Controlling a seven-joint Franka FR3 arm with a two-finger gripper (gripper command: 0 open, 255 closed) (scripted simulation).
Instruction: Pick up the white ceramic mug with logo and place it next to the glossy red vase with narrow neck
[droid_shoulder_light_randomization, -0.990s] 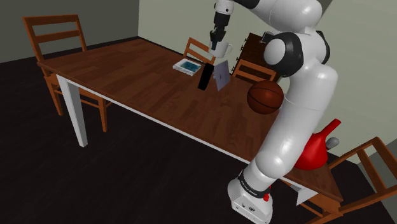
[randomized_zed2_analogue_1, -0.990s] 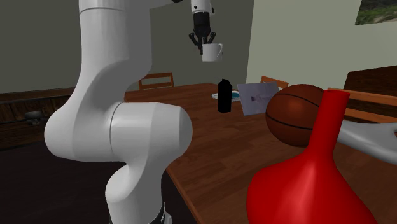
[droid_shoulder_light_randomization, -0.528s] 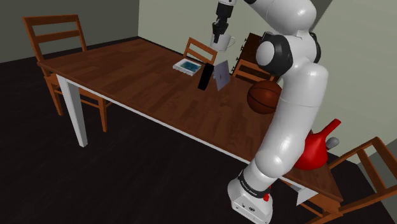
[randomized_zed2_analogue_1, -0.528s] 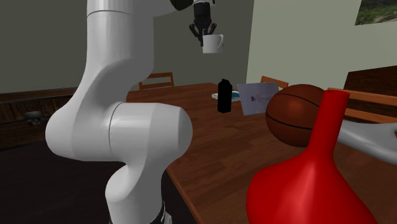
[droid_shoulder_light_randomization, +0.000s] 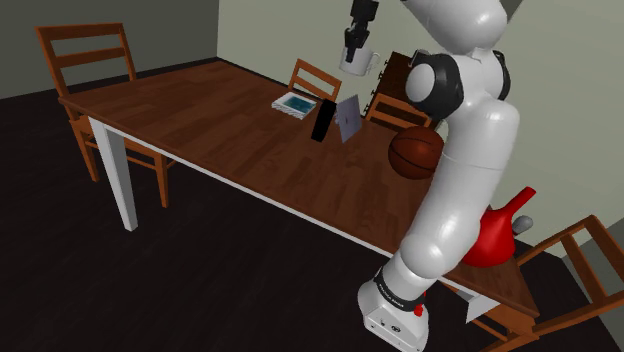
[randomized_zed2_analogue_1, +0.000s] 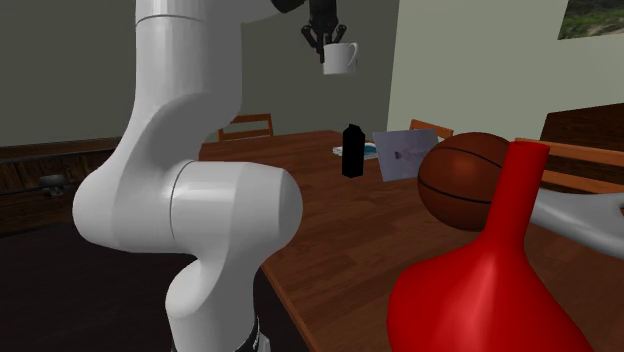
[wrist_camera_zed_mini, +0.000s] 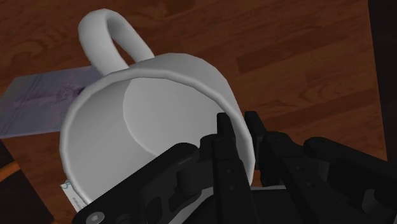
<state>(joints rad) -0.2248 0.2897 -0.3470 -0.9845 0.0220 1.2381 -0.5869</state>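
Note:
The white mug (droid_shoulder_light_randomization: 357, 60) hangs high above the wooden table (droid_shoulder_light_randomization: 200, 120), held upright by its rim. My black gripper (droid_shoulder_light_randomization: 354, 44) is shut on that rim, one finger inside the cup and one outside, as the wrist view shows on the mug (wrist_camera_zed_mini: 153, 114) with my gripper (wrist_camera_zed_mini: 242, 137). In the second exterior view the mug (randomized_zed2_analogue_1: 340, 58) dangles under the gripper (randomized_zed2_analogue_1: 324, 42). The glossy red vase (droid_shoulder_light_randomization: 495, 232) with a narrow neck stands at the table's near end by the stand, and looms large as the vase (randomized_zed2_analogue_1: 480, 290) in the second exterior view.
A brown basketball (droid_shoulder_light_randomization: 416, 152) rests on the table beyond the vase. A black carton (droid_shoulder_light_randomization: 322, 118), a pale card (droid_shoulder_light_randomization: 347, 117) and a blue-covered book (droid_shoulder_light_randomization: 296, 103) sit under the mug. Wooden chairs (droid_shoulder_light_randomization: 90, 60) ring the table. A grey object (droid_shoulder_light_randomization: 523, 223) lies by the vase.
The gripper has carried the mug upward and slightly to the shoulder view's right over the last second. Everything on the table stayed put.

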